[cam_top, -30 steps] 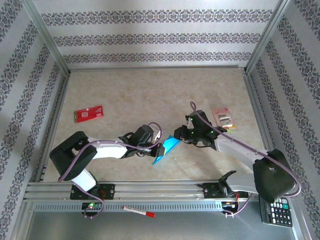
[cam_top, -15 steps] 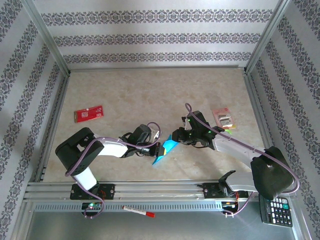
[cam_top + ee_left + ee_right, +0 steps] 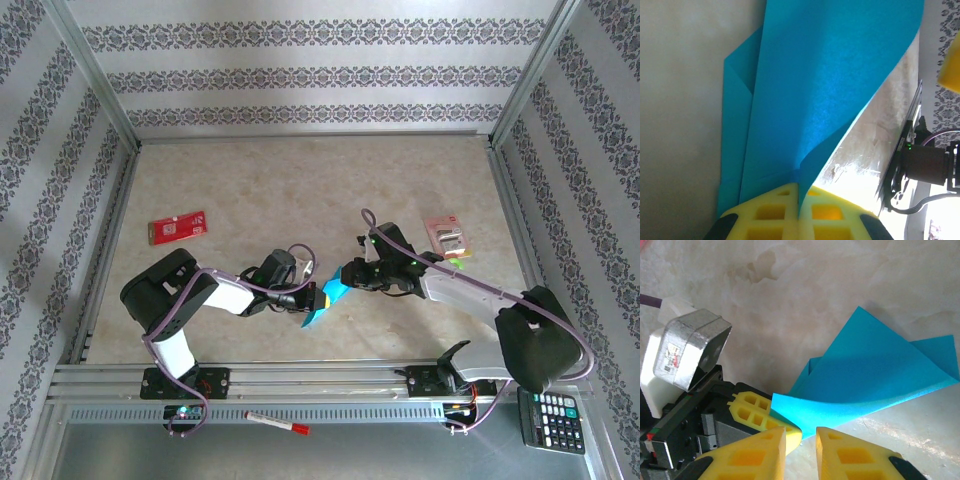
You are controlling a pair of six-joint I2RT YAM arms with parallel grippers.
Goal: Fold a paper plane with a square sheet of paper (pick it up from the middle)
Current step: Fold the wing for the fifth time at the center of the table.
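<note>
I am clamping the folded teal-blue paper sheet (image 3: 830, 75) in my left gripper (image 3: 799, 195).
My right gripper (image 3: 800, 440) is hovering slightly parted, empty, the sheet's edge just ahead.

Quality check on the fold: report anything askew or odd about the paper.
The square sheet of paper is only loosely folded: its top flap bows up in a curve off the table, uncreased, pinched at one edge by the left gripper. No tear shows.
</note>
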